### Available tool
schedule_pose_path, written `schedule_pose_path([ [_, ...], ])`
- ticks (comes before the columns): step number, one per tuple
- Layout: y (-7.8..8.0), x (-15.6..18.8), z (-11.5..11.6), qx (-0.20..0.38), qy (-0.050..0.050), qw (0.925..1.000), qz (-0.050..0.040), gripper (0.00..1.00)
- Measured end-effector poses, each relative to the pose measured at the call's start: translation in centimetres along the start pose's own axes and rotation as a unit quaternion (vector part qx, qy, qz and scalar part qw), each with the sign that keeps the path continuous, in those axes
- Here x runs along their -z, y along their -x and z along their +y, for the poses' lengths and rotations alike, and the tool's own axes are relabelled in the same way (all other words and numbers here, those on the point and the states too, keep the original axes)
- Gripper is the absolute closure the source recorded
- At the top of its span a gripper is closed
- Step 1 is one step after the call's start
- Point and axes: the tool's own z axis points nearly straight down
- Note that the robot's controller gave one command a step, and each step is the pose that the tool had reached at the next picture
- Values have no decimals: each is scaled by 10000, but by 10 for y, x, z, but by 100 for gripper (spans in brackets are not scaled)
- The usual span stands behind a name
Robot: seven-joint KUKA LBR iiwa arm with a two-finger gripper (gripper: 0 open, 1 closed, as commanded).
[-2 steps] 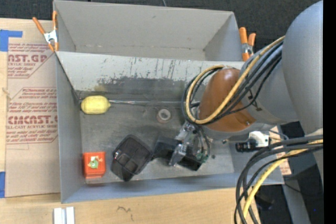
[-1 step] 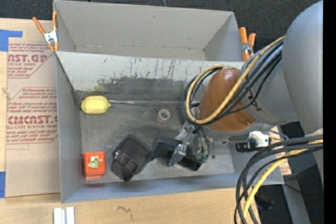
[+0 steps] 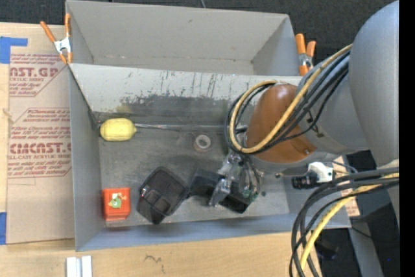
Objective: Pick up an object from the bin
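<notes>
The thing nearest your tool [image 3: 233, 186] is a black angular object [image 3: 202, 186] on the floor of the bin [image 3: 181, 42], near the front wall and right of centre. The tool sits low over its right end (you cannot tell whether it is released or clenched). Just left lies a black rounded pouch [image 3: 160, 194], then an orange block [image 3: 116, 203] in the front-left corner; farther back are a small grey ring [image 3: 203, 142] and a yellow oval thing [image 3: 117, 130] by the left wall.
</notes>
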Motion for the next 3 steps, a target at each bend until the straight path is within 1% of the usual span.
schedule_pose_path([
  [1,-4,8,-3,-2,-61,9999,120,100],
  [2,-6,24,-3,-5,-85,9998,171,100],
  [3,-4,43,-2,-1,-75,9999,151,100],
])
